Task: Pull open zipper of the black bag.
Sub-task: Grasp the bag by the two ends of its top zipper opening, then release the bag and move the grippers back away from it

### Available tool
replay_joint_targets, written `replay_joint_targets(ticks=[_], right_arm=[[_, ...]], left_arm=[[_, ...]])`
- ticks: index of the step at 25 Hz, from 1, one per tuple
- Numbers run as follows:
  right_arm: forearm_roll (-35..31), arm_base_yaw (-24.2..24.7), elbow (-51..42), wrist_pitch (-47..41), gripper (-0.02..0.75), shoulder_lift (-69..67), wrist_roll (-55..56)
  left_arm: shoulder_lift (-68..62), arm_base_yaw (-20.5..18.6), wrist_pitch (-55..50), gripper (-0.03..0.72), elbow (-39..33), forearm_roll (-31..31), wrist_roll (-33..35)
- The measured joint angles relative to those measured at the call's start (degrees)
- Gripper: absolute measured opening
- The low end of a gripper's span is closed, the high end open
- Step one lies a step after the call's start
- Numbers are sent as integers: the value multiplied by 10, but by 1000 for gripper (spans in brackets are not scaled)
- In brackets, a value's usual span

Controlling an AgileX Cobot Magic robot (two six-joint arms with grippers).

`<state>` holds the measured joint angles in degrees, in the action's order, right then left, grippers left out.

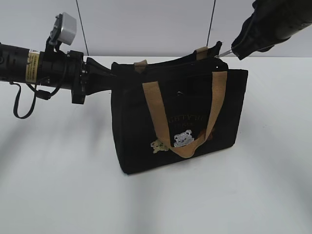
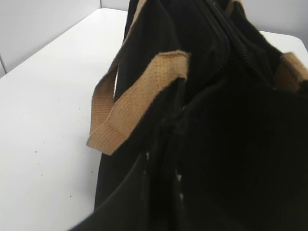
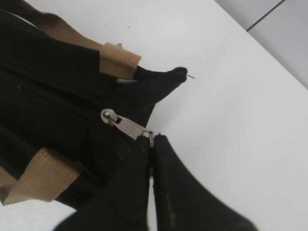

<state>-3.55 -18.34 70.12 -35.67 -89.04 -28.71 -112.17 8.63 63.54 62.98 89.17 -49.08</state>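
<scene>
White worktop (image 1: 58,185) under everything, wide and bare. Near its centre the black bag (image 1: 146,146), standing upright, tan handle (image 1: 155,112) hanging over the front face, small bear patches (image 1: 178,140) low at about 6 o'clock of the face.

At 9 o'clock of the bag, left arm fingers (image 1: 108,77) pressed into the top corner of the fabric – nearly closed, apparently pinching the bag edge to anchor it, though the exact contact stays hidden in the dark cloth. At 1 o'clock, right arm fingers (image 3: 152,140) closed tight on the end of the silver pull (image 3: 126,126).

Along the top edge, the zipper (image 3: 57,98), seemingly open over the visible length, slider sitting at the right end of the bag near the corner flap (image 3: 163,79).

For a good pull: draw along the zip line toward 3 o'clock, low and parallel to the teeth – not upward, otherwise probably lifting of the whole bag. Steady tension from the left side, slow start, no twisting of the thin pull, since slipping out looks likely.
</scene>
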Motion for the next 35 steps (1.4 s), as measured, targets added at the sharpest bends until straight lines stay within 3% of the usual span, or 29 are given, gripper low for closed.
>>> replay_joint_targets(ticks=[10, 15, 19, 23, 30, 32, 35], right_arm=[[-22, -2, 0, -1, 13, 1, 22], [-23, -2, 0, -1, 226, 3, 23], [-23, -2, 0, -8, 377, 3, 28], [-23, -2, 10, -42, 410, 3, 29], [-23, -2, 107, -183, 417, 3, 51], [-23, -2, 134, -227, 417, 3, 68], [-23, -2, 170, -270, 417, 3, 86]], left_arm=[[0, 0, 0, 35, 0, -3, 0], [0, 0, 5, 97, 0, -29, 0], [10, 0, 10, 279, 0, -45, -10], [45, 0, -6, 389, 0, -29, -58], [137, 0, -190, 411, 0, 88, -236], [154, 0, -249, 414, 0, 101, -298], [173, 0, -327, 418, 0, 105, -338]])
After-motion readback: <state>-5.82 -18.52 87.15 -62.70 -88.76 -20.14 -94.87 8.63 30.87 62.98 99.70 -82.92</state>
